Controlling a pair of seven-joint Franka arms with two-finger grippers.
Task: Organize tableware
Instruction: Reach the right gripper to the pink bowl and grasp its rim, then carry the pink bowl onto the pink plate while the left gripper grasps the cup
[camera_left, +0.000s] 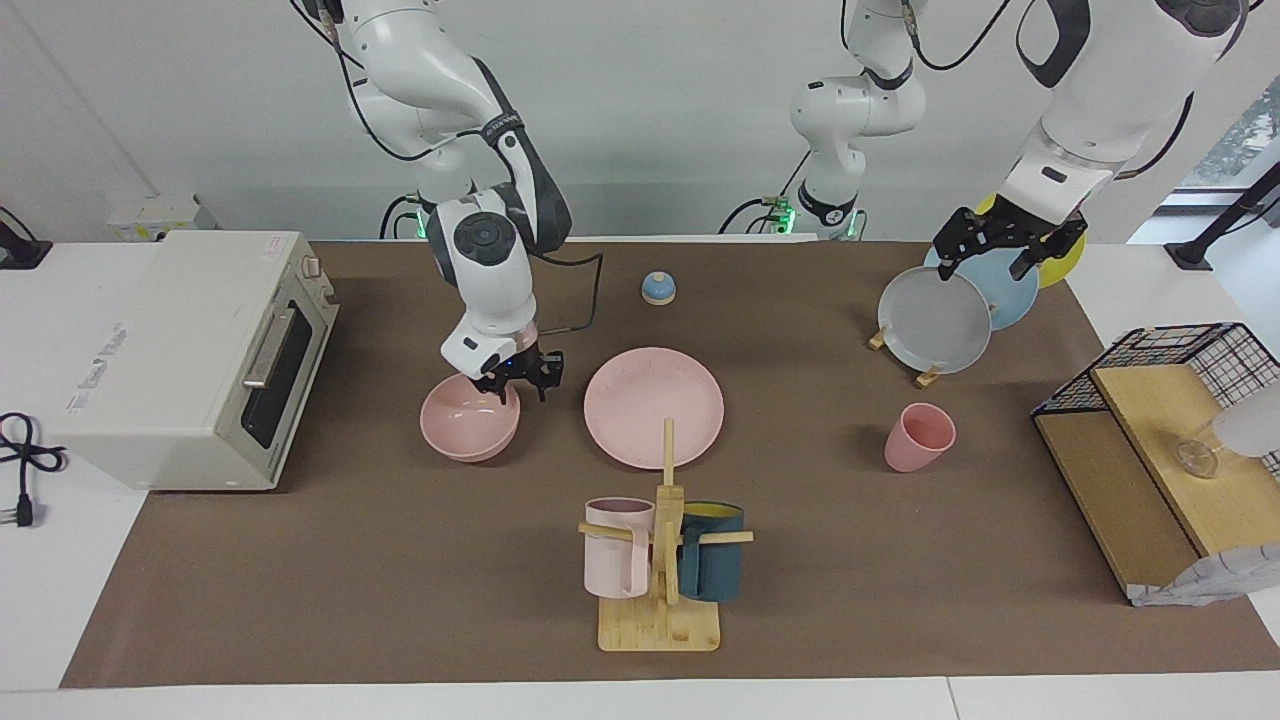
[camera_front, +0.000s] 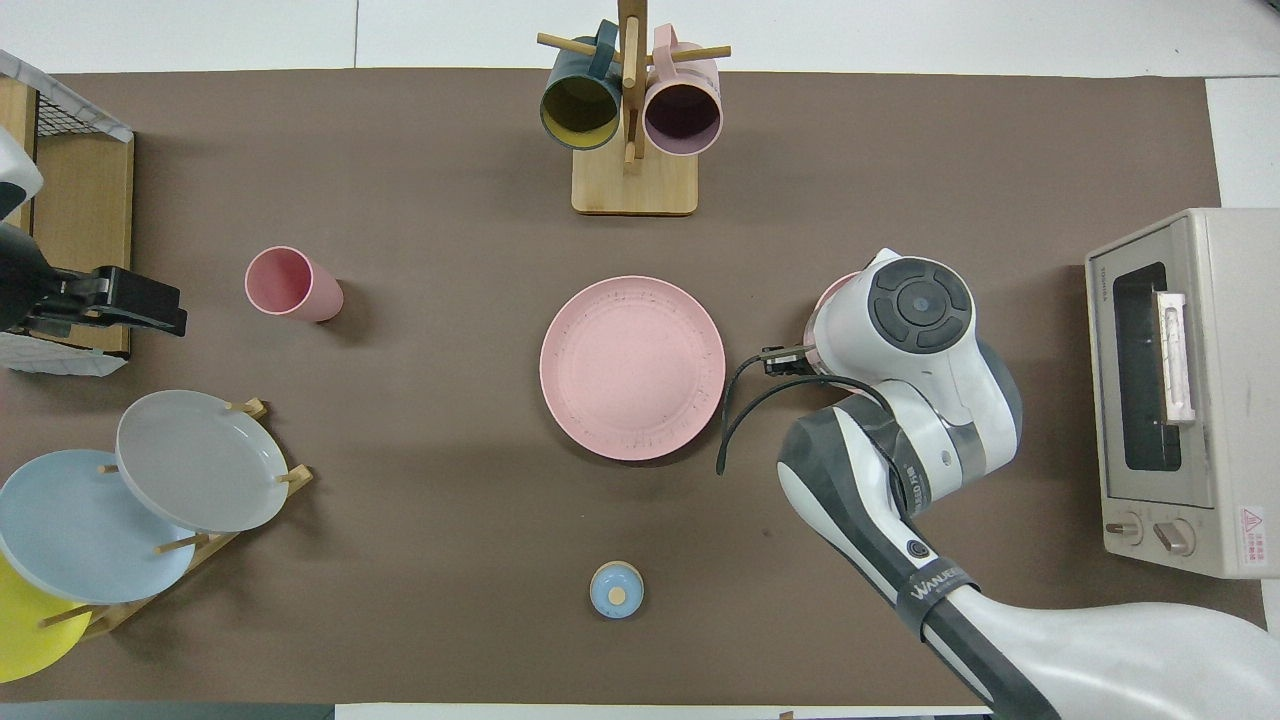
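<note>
The pink plate (camera_left: 654, 405) lies flat at the middle of the table and also shows in the overhead view (camera_front: 632, 367). The pink bowl (camera_left: 465, 428) sits beside it toward the right arm's end; in the overhead view only a sliver of it (camera_front: 826, 300) shows under the arm. My right gripper (camera_left: 515, 383) is down at the bowl's rim on the side nearer the robots. The pink cup (camera_left: 918, 437) (camera_front: 290, 284) stands beside the plate toward the left arm's end. My left gripper (camera_left: 990, 262) (camera_front: 140, 302) is open and empty, raised near the plate rack.
A rack with grey (camera_left: 935, 320), blue and yellow plates stands near the left arm. A wooden mug stand (camera_left: 660, 560) with two mugs is farther out than the plate. A toaster oven (camera_left: 190, 360), a wire-and-wood shelf (camera_left: 1150, 440) and a small blue bell (camera_left: 658, 288) are also there.
</note>
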